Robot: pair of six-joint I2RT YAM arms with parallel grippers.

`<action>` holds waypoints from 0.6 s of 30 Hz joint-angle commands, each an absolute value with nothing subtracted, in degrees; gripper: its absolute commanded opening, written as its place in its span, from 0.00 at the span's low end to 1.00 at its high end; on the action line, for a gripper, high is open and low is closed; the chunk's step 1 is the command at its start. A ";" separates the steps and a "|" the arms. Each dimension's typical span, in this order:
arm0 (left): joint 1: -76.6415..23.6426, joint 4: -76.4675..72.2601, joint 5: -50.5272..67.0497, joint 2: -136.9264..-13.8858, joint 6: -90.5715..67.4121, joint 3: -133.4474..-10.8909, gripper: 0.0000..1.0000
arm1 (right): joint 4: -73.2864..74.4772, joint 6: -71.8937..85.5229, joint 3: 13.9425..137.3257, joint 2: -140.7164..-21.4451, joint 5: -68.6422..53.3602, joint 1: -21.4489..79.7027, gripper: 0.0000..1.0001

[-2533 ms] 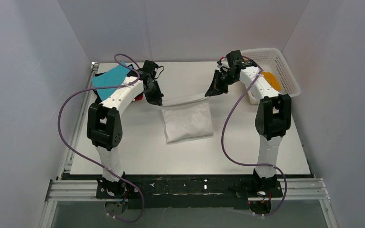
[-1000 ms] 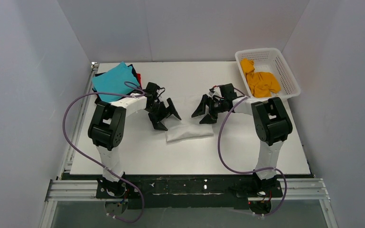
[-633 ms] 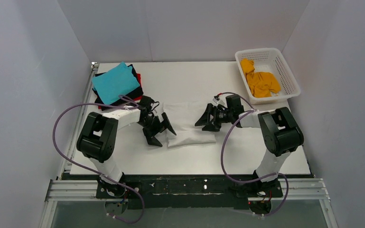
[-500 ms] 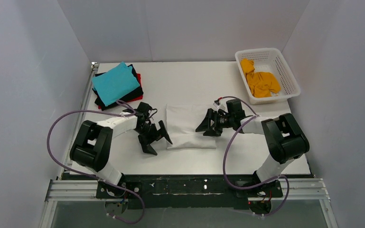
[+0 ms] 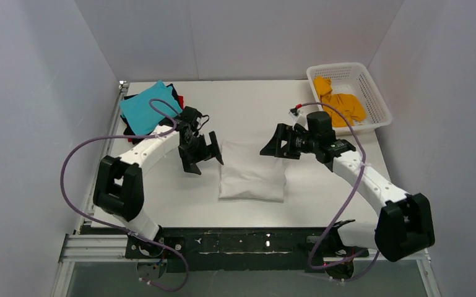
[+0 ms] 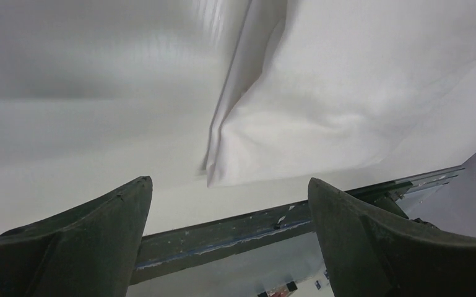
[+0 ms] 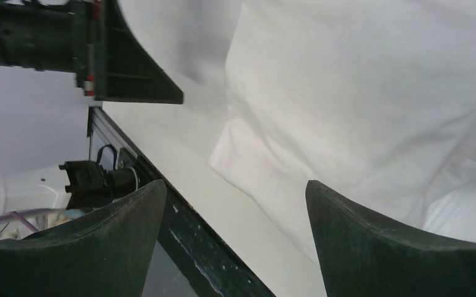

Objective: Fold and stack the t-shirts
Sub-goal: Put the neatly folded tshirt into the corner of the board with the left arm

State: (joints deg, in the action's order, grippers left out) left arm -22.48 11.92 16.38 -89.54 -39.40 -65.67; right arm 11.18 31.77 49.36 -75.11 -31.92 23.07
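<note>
A folded white t-shirt lies flat in the middle of the table, also seen in the left wrist view and the right wrist view. My left gripper hovers just left of its far left corner, open and empty. My right gripper hovers above its far right corner, open with nothing between the fingers. A teal t-shirt tops a folded stack with black and red ones at the far left. An orange t-shirt lies crumpled in the white basket.
The basket stands at the far right corner. Purple cables loop from both arms. The black front rail runs along the near table edge, visible too in the left wrist view. Grey walls close in on the left, back and right.
Both grippers have lifted off the white t-shirt and drawn back toward the far side. The shirt now lies folded flat. The right arm has stretched out to the right.
</note>
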 commanded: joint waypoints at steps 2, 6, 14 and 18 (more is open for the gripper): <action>-23.53 18.86 17.32 -101.20 -34.98 -73.50 0.98 | 15.67 32.54 50.23 -65.21 -20.09 19.89 0.92; -26.55 19.13 15.36 -107.61 -33.01 -78.28 0.97 | 21.46 32.74 50.32 -60.22 -12.51 16.10 0.92; -31.84 21.57 8.35 -116.64 -33.31 -82.03 0.75 | 23.07 29.91 46.99 -51.19 -6.51 13.37 0.92; -33.56 21.71 5.69 -120.06 -34.68 -82.33 0.72 | 24.20 28.89 46.65 -49.48 -4.96 13.19 0.92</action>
